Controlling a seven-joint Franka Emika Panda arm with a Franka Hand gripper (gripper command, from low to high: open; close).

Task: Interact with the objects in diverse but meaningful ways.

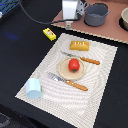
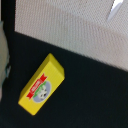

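Across the middle of the exterior view lies the mat (image 1: 100, 75), laid like a place setting: plate (image 1: 64, 73) at centre carrying the tomato (image 1: 74, 64), a fork (image 1: 68, 81) just below it and a knife (image 1: 82, 58) just above it. Near the mat's upper edge we see the bread (image 1: 80, 46); at its lower left corner stands the carton (image 1: 34, 88). At upper right sits a grey pot (image 1: 96, 15). Off the mat, upper left, the box (image 1: 49, 33) lies flat on dark cloth. Our gripper (image 1: 68, 23) hangs at top centre; we cannot tell if it is released or clenched. The wrist view frames the box (image 2: 42, 84), so we judge it the likely target.
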